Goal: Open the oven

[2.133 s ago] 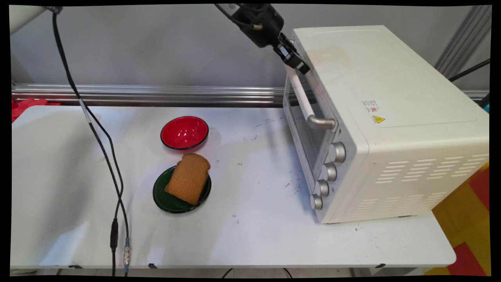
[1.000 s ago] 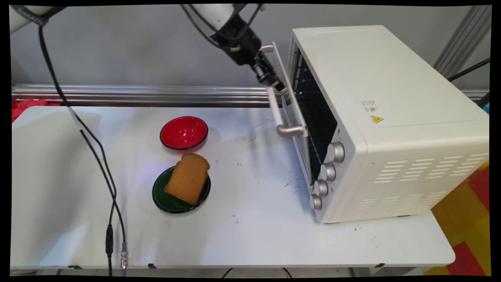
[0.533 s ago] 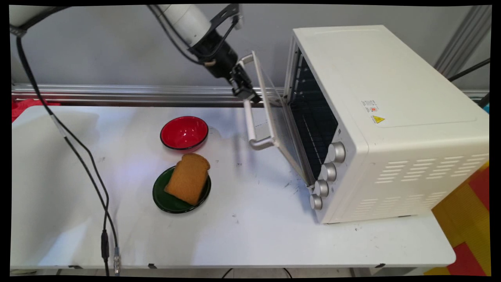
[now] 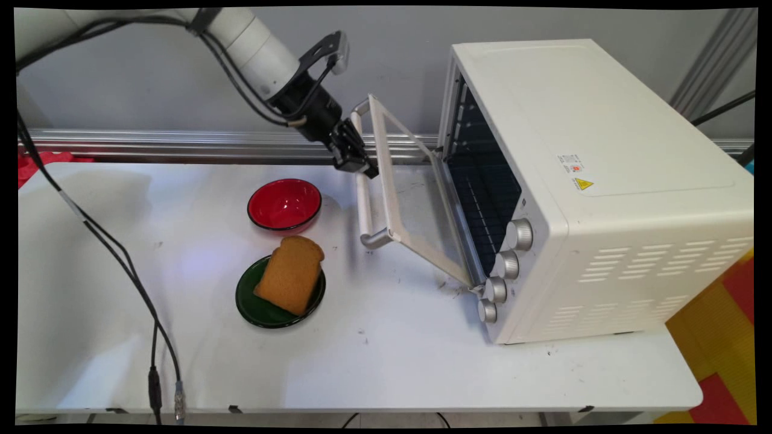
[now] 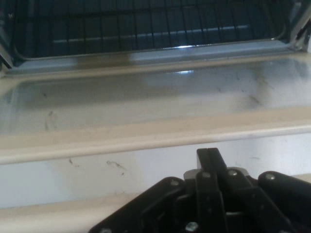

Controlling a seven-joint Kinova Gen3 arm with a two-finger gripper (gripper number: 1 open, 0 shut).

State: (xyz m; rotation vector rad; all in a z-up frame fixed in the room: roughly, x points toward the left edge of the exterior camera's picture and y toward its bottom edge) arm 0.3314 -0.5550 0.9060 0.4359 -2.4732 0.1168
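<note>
A white toaster oven [image 4: 603, 181] stands on the table's right side with its glass door [image 4: 416, 199] swung down about halfway. My gripper [image 4: 360, 169] is shut, its fingers pressed together and hooked over the upper part of the door's handle [image 4: 363, 208]. In the hand view my gripper [image 5: 208, 154] reaches over the cream handle bar [image 5: 48, 216] toward the door's frame [image 5: 146, 136]. Beyond it lie the glass and the dark wire rack [image 5: 146, 24] inside the oven.
A slice of brown bread [image 4: 291, 274] lies on a green plate [image 4: 250, 308] left of the door. A red bowl [image 4: 283, 205] sits behind it, close to the handle. Black cables [image 4: 120, 259] hang over the table's left side. Four knobs [image 4: 506, 264] line the oven's front.
The oven door went from closed to about half open, swinging down and left with my gripper on its handle. My arm moved left and lower. Bread, plate and bowl stayed put.
</note>
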